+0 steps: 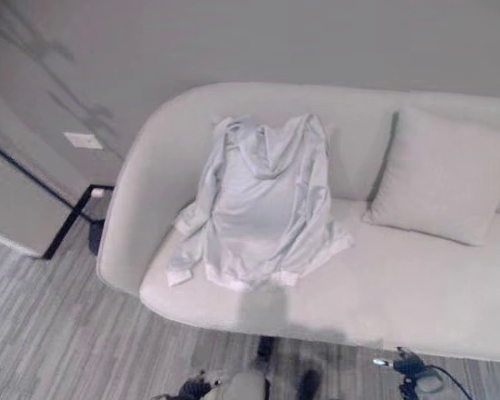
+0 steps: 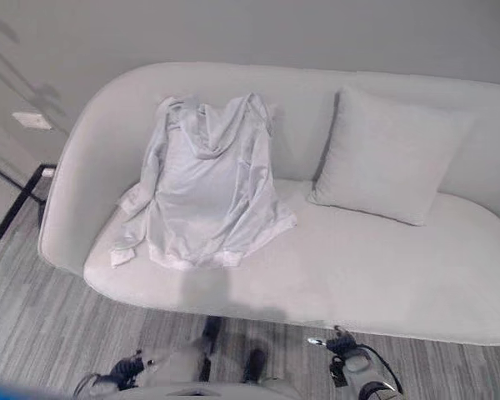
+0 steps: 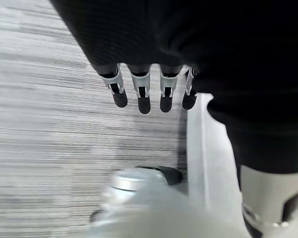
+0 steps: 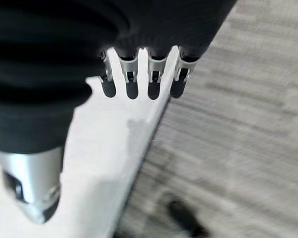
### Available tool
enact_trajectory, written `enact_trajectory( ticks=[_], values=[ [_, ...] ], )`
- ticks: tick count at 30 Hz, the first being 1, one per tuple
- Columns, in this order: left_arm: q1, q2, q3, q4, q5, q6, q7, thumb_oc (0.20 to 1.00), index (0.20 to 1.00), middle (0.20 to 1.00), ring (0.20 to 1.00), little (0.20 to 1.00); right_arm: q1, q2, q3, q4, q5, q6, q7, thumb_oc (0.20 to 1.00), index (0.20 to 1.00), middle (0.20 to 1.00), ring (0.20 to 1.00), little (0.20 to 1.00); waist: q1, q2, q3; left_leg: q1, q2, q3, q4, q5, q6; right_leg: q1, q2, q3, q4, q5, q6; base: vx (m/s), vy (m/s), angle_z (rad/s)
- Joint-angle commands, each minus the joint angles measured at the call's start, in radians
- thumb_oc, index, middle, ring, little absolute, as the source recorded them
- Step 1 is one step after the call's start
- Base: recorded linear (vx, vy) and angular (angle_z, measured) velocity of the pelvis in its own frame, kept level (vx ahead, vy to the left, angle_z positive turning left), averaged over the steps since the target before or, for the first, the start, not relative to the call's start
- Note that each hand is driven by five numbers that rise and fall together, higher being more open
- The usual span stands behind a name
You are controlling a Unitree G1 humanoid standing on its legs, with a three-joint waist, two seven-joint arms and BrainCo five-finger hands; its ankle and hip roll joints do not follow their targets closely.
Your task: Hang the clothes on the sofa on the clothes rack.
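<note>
Sofa [image 1: 417, 283] of pale cloth stood against a grey wall [image 1: 258, 42] in the left eye view, and a light grey hoodie [image 1: 262, 204] lay spread on it, its hood up against the backrest and its hem and cuffs near the front edge of the seat. A square cushion [image 1: 440, 177] leaned on the backrest, well apart from the hoodie on its right. Striped grey carpet [image 1: 42, 325] ran in front of the sofa, and a black metal frame [image 1: 62, 218] stood by the wall at the far left.

The right eye view gave the same scene, with the hoodie on the sofa's left half and the cushion near the middle.

In the left wrist view the left hand [image 3: 144, 91] hung over the carpet, fingers straight and empty.

In the right wrist view the right hand [image 4: 139, 74] hung beside the sofa's pale edge, fingers straight and holding nothing.
</note>
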State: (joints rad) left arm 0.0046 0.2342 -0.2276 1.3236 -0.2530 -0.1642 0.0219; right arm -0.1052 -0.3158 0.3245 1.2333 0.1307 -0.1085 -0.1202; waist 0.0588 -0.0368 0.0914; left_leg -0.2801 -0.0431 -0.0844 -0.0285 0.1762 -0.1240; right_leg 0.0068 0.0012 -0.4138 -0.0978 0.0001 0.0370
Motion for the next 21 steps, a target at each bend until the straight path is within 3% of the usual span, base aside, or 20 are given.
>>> enact_trajectory(
  ticks=[1,9,14,17,18,20,21],
  values=[
    [-0.060,0.021,-0.004,0.057,0.076,-0.010,-0.013,1.000,1.000,1.000,1.000,1.000,0.006,0.005,-0.017,-0.018,0.008,-0.003,0.007,1.000,1.000,1.000,1.000,1.000,0.008,0.031,0.012,0.141,0.030,0.001,-0.059,-0.095,0.046,-0.054,-0.190,0.140,0.011,0.093,0.170,0.18,0.175,-0.27],
    [-0.029,0.059,0.039,0.060,0.089,0.000,-0.014,1.000,1.000,1.000,1.000,1.000,0.025,0.027,-0.028,-0.024,0.002,0.008,0.017,1.000,1.000,1.000,1.000,1.000,0.019,-0.001,0.002,0.219,0.006,0.042,-0.059,-0.148,0.086,-0.028,-0.242,0.159,0.018,0.136,0.194,0.13,0.173,-0.12],
    [-0.014,0.078,0.053,0.060,0.098,0.006,-0.018,1.000,1.000,1.000,1.000,1.000,0.024,0.029,-0.028,-0.026,-0.002,0.012,0.019,1.000,1.000,1.000,1.000,1.000,0.034,-0.003,0.014,0.262,0.010,0.058,-0.059,-0.172,0.106,-0.053,-0.266,0.132,0.126,0.127,0.184,0.08,0.099,0.11],
    [-0.020,0.083,0.044,0.061,0.102,0.005,-0.017,1.000,1.000,1.000,1.000,1.000,0.026,0.031,-0.022,-0.020,-0.005,0.010,0.019,1.000,1.000,1.000,1.000,1.000,0.029,-0.012,0.016,0.273,0.008,0.050,-0.059,-0.177,0.109,-0.066,-0.224,0.150,0.141,0.105,0.167,0.06,-0.005,0.01],
    [-0.028,0.085,0.035,0.058,0.104,0.002,-0.018,1.000,1.000,1.000,1.000,1.000,0.032,0.030,-0.022,-0.014,0.001,0.007,0.020,1.000,1.000,1.000,1.000,1.000,0.024,-0.022,0.015,0.271,0.003,0.046,-0.059,-0.174,0.110,-0.071,-0.182,0.167,0.110,0.102,0.160,0.07,-0.048,0.07],
    [-0.028,0.085,0.035,0.058,0.104,0.002,-0.018,1.000,1.000,1.000,1.000,1.000,0.032,0.029,-0.022,-0.014,0.001,0.007,0.020,1.000,1.000,1.000,1.000,1.000,0.024,-0.021,0.016,0.272,0.003,0.046,-0.059,-0.174,0.110,-0.070,-0.181,0.167,0.109,0.102,0.160,0.05,-0.047,0.06],
    [-0.034,0.083,0.028,0.058,0.105,0.000,-0.021,1.000,1.000,1.000,1.000,1.000,0.031,0.027,-0.020,-0.010,0.006,0.003,0.017,1.000,1.000,1.000,1.000,1.000,0.018,-0.029,0.016,0.272,0.002,0.044,-0.059,-0.174,0.108,-0.080,-0.149,0.185,0.058,0.109,0.159,0.09,-0.083,0.12]
  ],
)
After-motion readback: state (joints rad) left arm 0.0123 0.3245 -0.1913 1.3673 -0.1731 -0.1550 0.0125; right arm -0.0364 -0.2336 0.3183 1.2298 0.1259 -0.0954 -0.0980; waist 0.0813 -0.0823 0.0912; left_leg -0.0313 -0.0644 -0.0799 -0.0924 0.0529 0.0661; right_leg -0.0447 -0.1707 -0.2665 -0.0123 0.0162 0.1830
